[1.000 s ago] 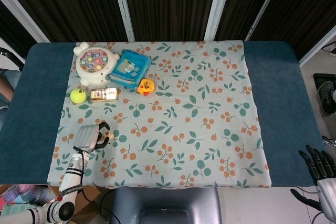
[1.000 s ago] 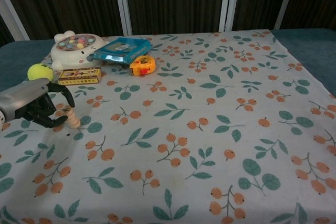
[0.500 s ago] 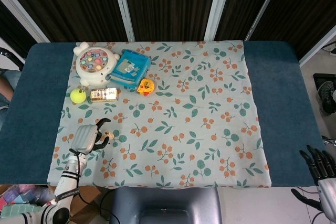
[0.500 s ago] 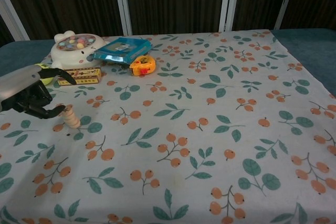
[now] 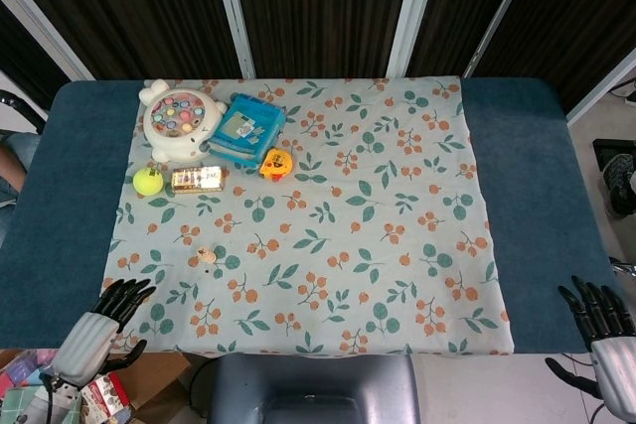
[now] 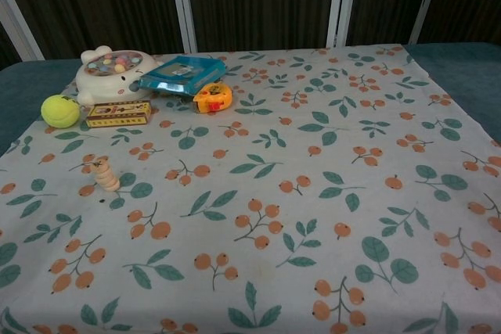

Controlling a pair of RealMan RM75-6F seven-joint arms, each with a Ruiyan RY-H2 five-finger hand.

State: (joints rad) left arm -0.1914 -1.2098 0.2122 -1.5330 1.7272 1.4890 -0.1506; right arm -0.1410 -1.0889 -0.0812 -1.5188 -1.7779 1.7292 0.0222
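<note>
1. The left hand [image 5: 99, 320] hangs off the near left corner of the table [image 5: 70, 206], fingers spread and holding nothing; it shows in the head view only.
2. The right hand [image 5: 601, 330] hangs off the near right corner, fingers apart, holding nothing.
3. The floral cloth [image 5: 397, 275] covers the table's middle; bare blue strips run along the left and right edges.
4. A small wooden peg toy [image 6: 102, 174] lies on the cloth towards its near left, well apart from the left hand.
5. Beyond it, near the far left corner of the cloth, a tennis ball [image 6: 57, 110] sits just beside a small flat box [image 6: 118, 113].
6. Furthest back stand a white fishing-game toy [image 6: 112, 70], a blue case [image 6: 182, 73] and an orange tape measure [image 6: 213, 97].
7. Dark panelled walls [image 5: 318, 7] close the far side.
</note>
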